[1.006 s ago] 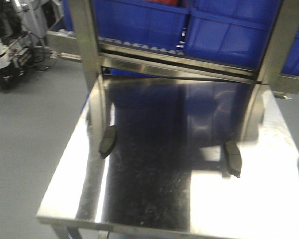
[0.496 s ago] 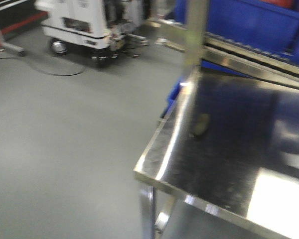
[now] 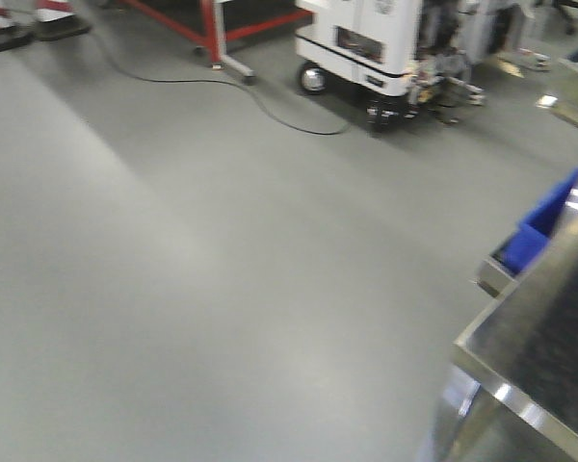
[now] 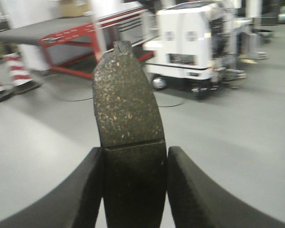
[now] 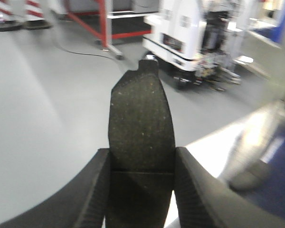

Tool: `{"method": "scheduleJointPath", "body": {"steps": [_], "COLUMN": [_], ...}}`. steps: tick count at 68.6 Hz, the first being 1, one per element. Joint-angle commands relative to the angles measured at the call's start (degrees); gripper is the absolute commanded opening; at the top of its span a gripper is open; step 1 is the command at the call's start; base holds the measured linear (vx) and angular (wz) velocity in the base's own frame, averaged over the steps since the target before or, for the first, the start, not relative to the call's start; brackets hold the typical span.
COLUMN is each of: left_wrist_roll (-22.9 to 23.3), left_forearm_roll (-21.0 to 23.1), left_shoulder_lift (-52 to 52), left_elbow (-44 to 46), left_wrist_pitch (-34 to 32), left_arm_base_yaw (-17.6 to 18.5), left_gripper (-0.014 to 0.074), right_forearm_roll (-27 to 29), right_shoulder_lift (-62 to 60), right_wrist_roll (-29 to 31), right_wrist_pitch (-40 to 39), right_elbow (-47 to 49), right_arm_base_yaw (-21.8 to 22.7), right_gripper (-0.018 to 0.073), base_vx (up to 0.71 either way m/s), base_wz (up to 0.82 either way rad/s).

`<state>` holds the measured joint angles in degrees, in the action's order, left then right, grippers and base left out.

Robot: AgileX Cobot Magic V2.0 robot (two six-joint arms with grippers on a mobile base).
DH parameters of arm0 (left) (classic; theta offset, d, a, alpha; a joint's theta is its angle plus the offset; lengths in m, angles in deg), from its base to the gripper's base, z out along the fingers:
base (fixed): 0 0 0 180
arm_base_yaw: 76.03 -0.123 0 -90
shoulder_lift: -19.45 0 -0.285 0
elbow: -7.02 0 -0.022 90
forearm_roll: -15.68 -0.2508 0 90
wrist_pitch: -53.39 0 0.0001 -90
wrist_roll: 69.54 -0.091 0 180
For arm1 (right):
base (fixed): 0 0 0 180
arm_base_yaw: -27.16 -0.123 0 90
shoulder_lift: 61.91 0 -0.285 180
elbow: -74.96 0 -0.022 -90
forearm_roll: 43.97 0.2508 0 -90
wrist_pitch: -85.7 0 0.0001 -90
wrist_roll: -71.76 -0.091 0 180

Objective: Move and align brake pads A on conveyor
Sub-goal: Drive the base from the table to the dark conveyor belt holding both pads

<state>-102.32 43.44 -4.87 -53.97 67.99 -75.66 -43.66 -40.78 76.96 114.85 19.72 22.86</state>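
Item one: dark grey, curved oblong brake pad (image 4: 127, 104) with a gold-speckled friction face and a centre groove across it. It stands upright, its lower half pinched between the two black curved fingers (image 4: 85, 190) of the left end effector (image 4: 134, 153). The groove lies near fingertip level and the notched upper end projects well above. Item two: second brake pad (image 5: 141, 118), the same dark grey curved oblong form, likewise upright and clamped by its side edges in the right end effector (image 5: 141, 154), with its groove just below the fingertips. Each pad is carried in the air and touches only the fingers. Ahead of the left end effector, to its upper left and well apart from the pad: conveyor (image 4: 38, 33), a dark grey flat belt on a red metal frame. Ahead and to the right of both end effectors: white wheeled machine cabinet (image 4: 190, 42). Ahead, far left: red-and-white striped cones (image 4: 19, 71). Below and right of the right end effector: blurred corner of a shiny steel desk (image 5: 213, 147). Front view: smooth grey floor (image 3: 173, 289), black cable (image 3: 270, 106) lying on it, and a blue plastic bin (image 3: 549, 217) just beside the desk edge.
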Motion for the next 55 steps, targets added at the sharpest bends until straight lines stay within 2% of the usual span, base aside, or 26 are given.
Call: {"method": "scheduleJointPath", "body": {"steps": [1,55], "left_wrist_roll": [0.1,0.1], "left_forearm_roll": [1.2,1.2], "left_shoulder_lift": [-0.4,-0.4], "left_elbow": [1.8,1.8], "left_wrist_pitch": [-4.9,-4.9], "left_arm_base_yaw": [0.2,0.2], "left_gripper": [0.0137,0.0137], "right_forearm_roll": [-0.3,-0.3], "right_shoulder_lift": [0.4,0.4], "right_wrist_roll": [0.3,0.3], "right_wrist_pitch": [-5.5,-5.3], "right_elbow": [1.5,1.5], "right_arm_base_yaw": [0.2,0.2], "right_gripper": [0.0008,0.0008], "base_vx": [0.05,0.12], "base_wz": [0.71,0.6]}}
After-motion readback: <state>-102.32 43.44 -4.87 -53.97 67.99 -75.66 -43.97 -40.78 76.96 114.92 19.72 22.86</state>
